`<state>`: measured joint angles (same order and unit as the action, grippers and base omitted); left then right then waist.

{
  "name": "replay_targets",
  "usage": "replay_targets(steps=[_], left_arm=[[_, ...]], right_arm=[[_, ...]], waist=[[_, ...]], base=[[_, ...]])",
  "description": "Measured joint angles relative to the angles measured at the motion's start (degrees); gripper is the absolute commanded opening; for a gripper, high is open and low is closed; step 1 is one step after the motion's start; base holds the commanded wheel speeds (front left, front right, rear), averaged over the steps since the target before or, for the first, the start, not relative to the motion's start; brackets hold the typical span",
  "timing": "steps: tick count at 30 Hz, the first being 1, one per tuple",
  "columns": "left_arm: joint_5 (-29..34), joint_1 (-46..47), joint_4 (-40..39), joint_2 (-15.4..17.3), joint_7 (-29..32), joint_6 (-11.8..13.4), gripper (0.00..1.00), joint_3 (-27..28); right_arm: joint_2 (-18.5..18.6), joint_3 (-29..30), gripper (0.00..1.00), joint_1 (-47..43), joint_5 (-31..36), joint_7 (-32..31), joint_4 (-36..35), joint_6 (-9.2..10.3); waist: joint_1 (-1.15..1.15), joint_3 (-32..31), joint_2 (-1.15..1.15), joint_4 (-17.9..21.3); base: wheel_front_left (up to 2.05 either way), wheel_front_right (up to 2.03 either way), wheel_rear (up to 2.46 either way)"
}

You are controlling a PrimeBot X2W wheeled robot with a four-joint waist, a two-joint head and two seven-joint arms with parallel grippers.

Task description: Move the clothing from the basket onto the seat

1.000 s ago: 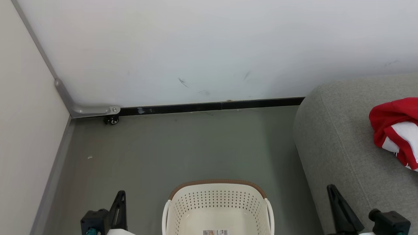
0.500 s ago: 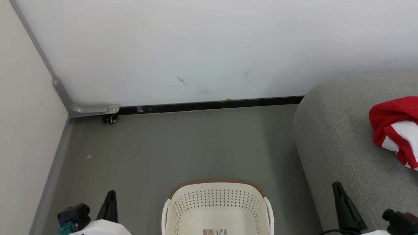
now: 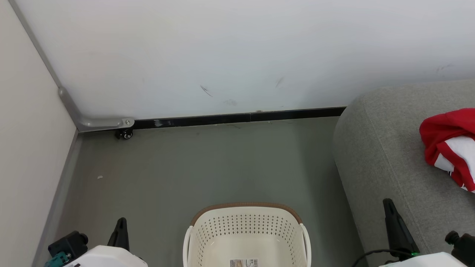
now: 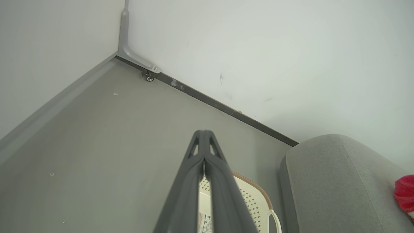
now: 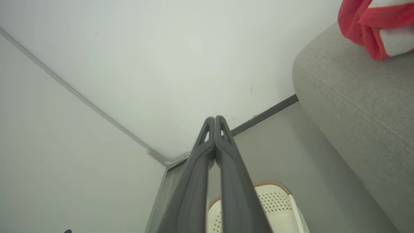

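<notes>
The red and white clothing (image 3: 451, 146) lies bunched on the light-grey seat (image 3: 386, 163) at the right edge of the head view; it also appears as clothing (image 5: 375, 26) on the seat (image 5: 355, 106) and as a red patch of clothing (image 4: 404, 194). The cream basket (image 3: 246, 237) with its brown rim stands on the floor at bottom centre, and the part of its inside that shows holds only a label. My left gripper (image 3: 120, 226) is at the lower left, shut, with nothing in it (image 4: 203, 134). My right gripper (image 3: 389, 205) is beside the seat's front, shut and holding nothing (image 5: 215, 119).
A white wall (image 3: 222, 55) runs behind with a dark skirting strip (image 3: 237, 118). A cream panel (image 3: 26, 148) closes the left side, with a small caster (image 3: 126, 135) at its corner. Grey floor (image 3: 185, 167) lies between the basket and the wall.
Both grippers have drawn back toward the bottom corners of the head view, the left further left, the right further right. The clothing and basket have not moved.
</notes>
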<state>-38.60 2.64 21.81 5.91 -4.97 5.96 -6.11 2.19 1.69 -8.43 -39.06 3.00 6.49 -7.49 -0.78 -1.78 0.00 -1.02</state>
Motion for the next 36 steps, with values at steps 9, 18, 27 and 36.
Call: replay_targets(steps=[9,18,27,36], left_arm=[[-7.3,0.0,-0.8,-0.6,1.9,-1.6,0.0,1.6],[-14.5,0.0,-1.6,-0.9,3.5,-3.5,0.0,3.2],[-21.8,0.0,-2.1,-1.3,5.1,-5.3,0.0,4.7],[-29.0,0.1,-2.8,-2.3,6.6,-7.1,0.0,6.2]], right_arm=[[0.6,0.1,0.0,0.5,-8.0,-0.6,1.2,0.01],[1.3,0.2,0.0,2.9,-15.8,-1.6,2.4,0.01],[1.6,0.2,0.0,4.0,-23.6,-2.3,3.7,0.02],[2.0,0.2,0.0,5.3,-31.4,-2.7,4.9,0.02]], waist=[[-0.21,-0.2,0.0,0.1],[0.0,0.0,0.0,0.3],[0.46,0.5,0.0,0.4],[0.68,1.1,0.0,0.5]], base=[[0.0,0.0,0.0],[0.0,0.0,0.0],[0.0,0.0,0.0],[0.0,0.0,0.0]])
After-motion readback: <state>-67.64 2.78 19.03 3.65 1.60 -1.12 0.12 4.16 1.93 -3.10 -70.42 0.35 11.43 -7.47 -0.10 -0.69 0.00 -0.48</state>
